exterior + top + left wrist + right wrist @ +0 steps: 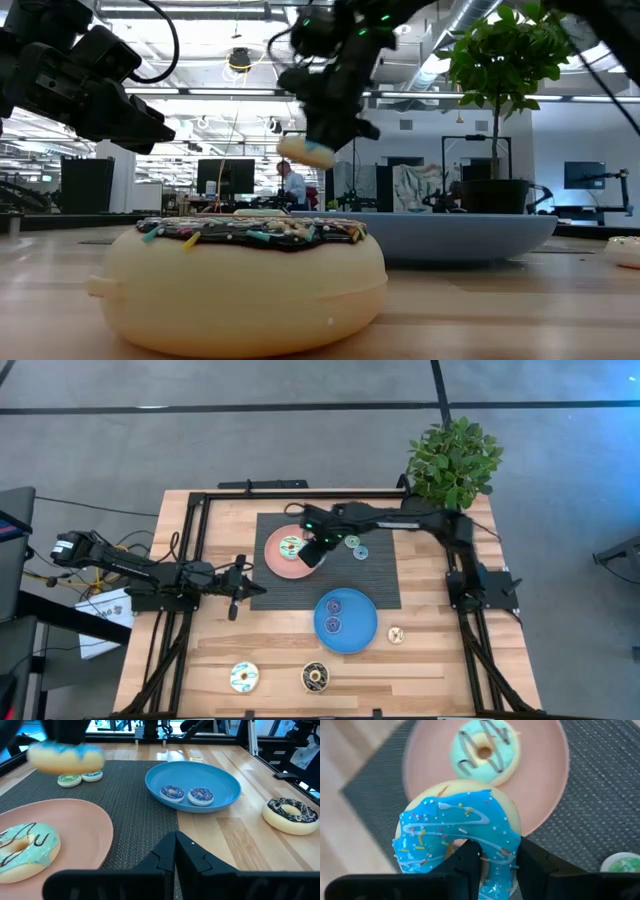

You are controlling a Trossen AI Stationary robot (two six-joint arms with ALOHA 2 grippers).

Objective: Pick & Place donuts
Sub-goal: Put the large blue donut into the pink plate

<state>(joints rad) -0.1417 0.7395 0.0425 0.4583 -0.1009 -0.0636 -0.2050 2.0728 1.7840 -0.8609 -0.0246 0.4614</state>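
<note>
The wooden surface (220, 650) stands in a wide office hall; a person shows far behind, blurred. A dark mat (385, 585) carries the pink plate (275, 558) and just the edge of the blue plate (350, 635). A plant (455, 460) stands at one corner. The right gripper (492, 862) holds the blue-iced donut (457, 832) above the pink plate's edge, near the green-iced donut (482, 750). The left gripper (238, 588) is closed, empty, beside the mat.

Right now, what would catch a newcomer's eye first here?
The right gripper, its jaws shut on a blue-iced donut, held above the edge of the pink plate, where a green-iced donut lies. On the blue plate nearer the front sit two small purple donuts.
</note>
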